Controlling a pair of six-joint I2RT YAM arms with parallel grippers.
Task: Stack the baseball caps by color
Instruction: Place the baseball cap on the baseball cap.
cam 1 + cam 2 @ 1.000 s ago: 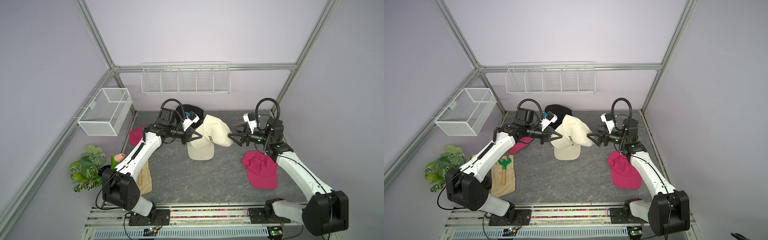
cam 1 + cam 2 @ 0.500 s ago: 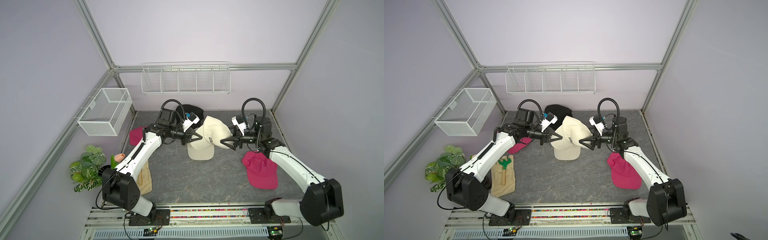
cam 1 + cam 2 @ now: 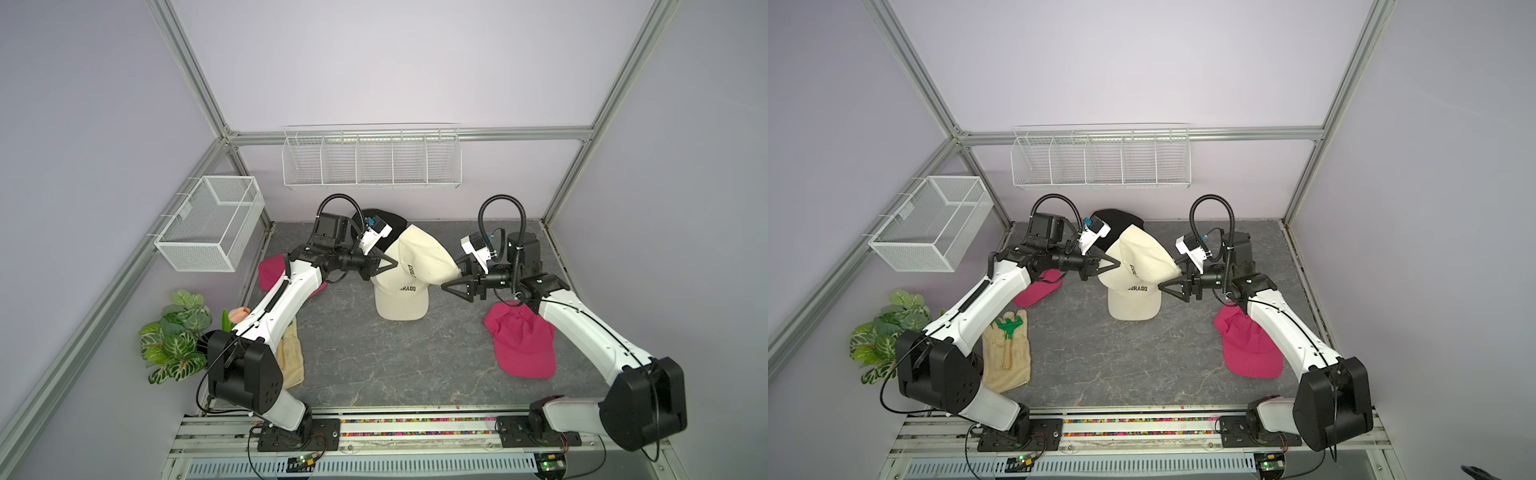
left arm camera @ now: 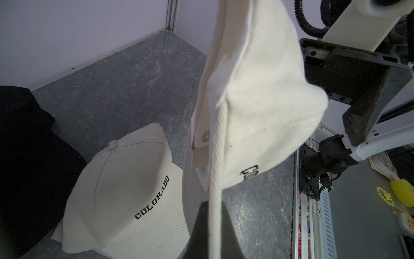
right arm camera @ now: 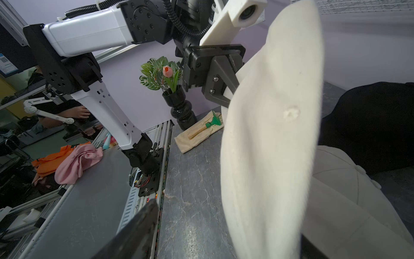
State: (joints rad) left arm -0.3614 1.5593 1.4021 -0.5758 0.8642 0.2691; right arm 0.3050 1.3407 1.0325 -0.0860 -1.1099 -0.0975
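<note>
Left claw (image 3: 392,264) clamped on cream cap (image 3: 419,253), right claw (image 3: 451,275) apart around it, pink cap (image 3: 519,345) top views only

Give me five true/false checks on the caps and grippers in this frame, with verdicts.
1. The left gripper is shut on the raised cream cap. True.
2. The raised cream cap lies flat on the table. False: it hangs above the lower cream cap.
3. The right gripper is clamped shut, clear of the cap. False: its jaws stand open around the crown.
4. A pink cap lies beside the right arm. True.
5. The black cap sits at the front rail. False: it is by the back wall.
</note>
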